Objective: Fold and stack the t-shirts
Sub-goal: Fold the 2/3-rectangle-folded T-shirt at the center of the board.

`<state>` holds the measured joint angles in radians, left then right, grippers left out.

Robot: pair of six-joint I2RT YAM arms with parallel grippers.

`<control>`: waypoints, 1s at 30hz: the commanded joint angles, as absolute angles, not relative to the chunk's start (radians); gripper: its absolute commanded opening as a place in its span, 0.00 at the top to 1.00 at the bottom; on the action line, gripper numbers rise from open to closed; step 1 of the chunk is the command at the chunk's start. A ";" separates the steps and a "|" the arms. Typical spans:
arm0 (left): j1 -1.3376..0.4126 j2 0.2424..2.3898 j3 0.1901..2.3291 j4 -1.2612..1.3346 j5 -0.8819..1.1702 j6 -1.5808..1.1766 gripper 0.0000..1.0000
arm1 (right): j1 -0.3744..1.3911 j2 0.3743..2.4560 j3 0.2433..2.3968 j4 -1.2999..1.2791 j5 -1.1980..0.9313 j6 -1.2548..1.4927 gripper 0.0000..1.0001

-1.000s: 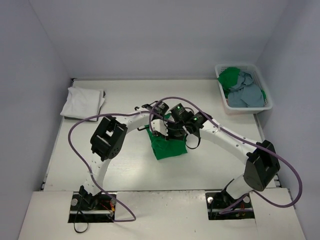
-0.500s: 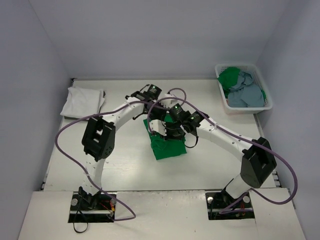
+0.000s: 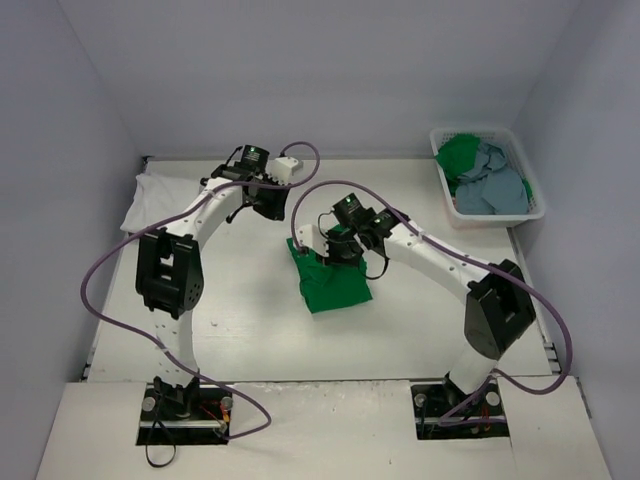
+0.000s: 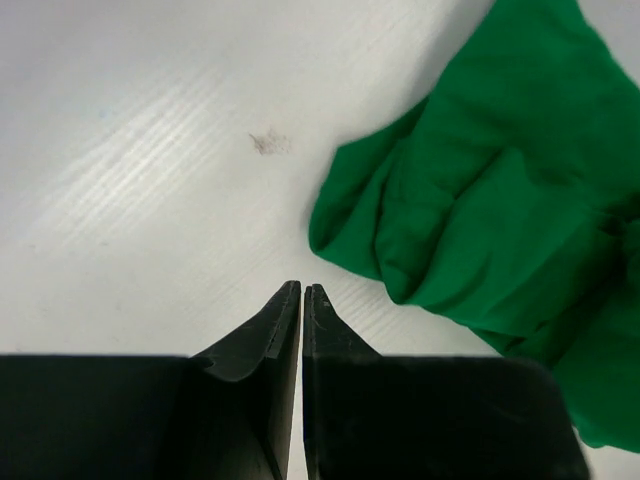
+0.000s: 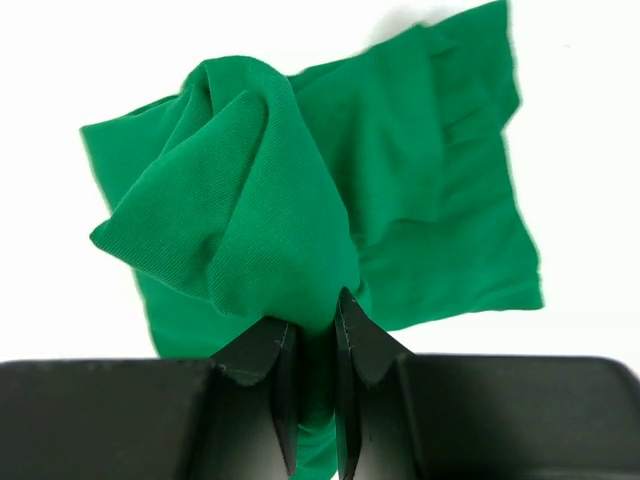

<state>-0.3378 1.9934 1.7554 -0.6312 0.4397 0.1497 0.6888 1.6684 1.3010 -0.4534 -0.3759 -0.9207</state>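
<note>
1. Counter: pale and flat, and it carries every item listed here. You see a small dark smudge on it just ahead of the left fingers.

2. Basket: white slotted plastic, at the far right corner of the counter, well apart from both sets of fingers and beyond the right fingers. It holds items 3 and 4.

3. Blue-grey t-shirt: crumpled, filling the nearer part of the basket.

4. Basket green t-shirt: crumpled at the far left end of the basket, touching the blue-grey t-shirt.

5. White t-shirt: folded flat at the far left edge of the counter, to the left of the left fingers and clear of them.

6. Green t-shirt: mid-counter, a roughly folded rectangle lying flat, with one part bunched and drawn up into a peak. You find that peak pinched between the right fingers. Its nearest edge lies just ahead and to the right of the left fingers, not touching them.

7. Right fingers: clamped on the raised fold of the green t-shirt, with cloth showing in the narrow gap between the tips.

8. Left fingers: clenched tip to tip on nothing, over bare counter.
</note>
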 commanded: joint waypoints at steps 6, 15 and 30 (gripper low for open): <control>-0.334 1.890 1.720 -0.597 0.485 0.152 0.98 | 0.643 1.787 1.486 -0.407 -0.440 -0.917 1.00; -0.327 1.876 1.706 -0.594 0.505 0.144 0.98 | 0.583 1.966 1.631 -0.405 -0.469 -0.930 1.00; -0.325 1.878 1.686 -0.600 0.554 0.130 0.98 | 0.499 2.140 1.784 -0.244 -0.420 -0.818 0.64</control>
